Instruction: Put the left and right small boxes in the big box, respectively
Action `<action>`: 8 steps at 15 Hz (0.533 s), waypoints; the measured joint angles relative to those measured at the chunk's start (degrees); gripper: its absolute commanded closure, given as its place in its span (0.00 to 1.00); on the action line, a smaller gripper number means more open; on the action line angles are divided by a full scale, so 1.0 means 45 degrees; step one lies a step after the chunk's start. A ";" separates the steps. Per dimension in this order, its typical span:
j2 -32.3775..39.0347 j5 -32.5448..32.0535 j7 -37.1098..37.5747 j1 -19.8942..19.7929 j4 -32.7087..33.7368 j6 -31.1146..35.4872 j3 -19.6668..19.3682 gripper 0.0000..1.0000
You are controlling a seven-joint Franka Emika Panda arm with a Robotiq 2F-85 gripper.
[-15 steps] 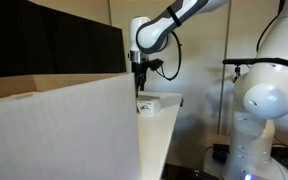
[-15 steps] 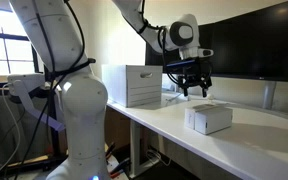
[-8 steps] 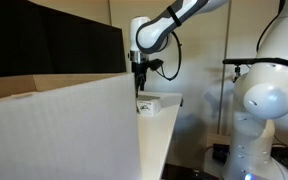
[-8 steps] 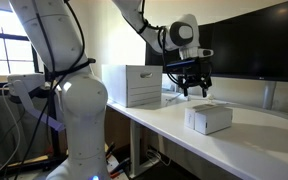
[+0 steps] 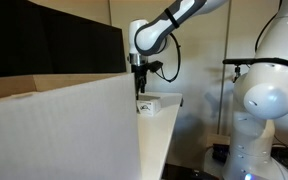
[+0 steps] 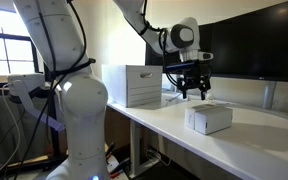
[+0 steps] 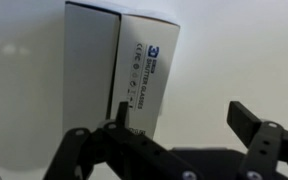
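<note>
A small box [image 6: 208, 118], white with dark print, lies on the white table [image 6: 254, 150]. It also shows in an exterior view [image 5: 149, 103] just behind the big box [image 5: 64, 130], whose pale wall fills the foreground. My gripper [image 6: 194, 92] hangs open and empty a little above the table, just beyond this small box and apart from it; it also shows in an exterior view [image 5: 141, 78]. In the wrist view the gripper [image 7: 184, 118] is open, and the small box [image 7: 124, 60] shows past the tip of its left finger. A second white carton [image 6: 132, 85] lies right against the small box.
A dark monitor stands behind the table [image 6: 254, 40] and shows above the big box [image 5: 54, 45]. The base of my own white robot arm stands beside the table [image 6: 74, 100], [image 5: 269, 100]. The table edge drops off next to the small box.
Almost nothing: the gripper has shifted very slightly above the table. The boxes have not moved.
</note>
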 measured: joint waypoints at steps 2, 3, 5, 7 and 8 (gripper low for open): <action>0.0095 0.0050 0.0008 0.0021 0.0073 -0.0264 0.0000 0.00; 0.0126 0.0050 0.0014 0.0028 0.0095 -0.0351 0.0000 0.00; 0.0153 0.0050 0.0118 0.0033 0.0106 -0.0407 0.0000 0.00; 0.0154 0.0052 0.0476 0.0034 0.0106 -0.0393 0.0006 0.00; 0.0155 0.0052 0.0715 0.0034 0.0106 -0.0345 0.0016 0.00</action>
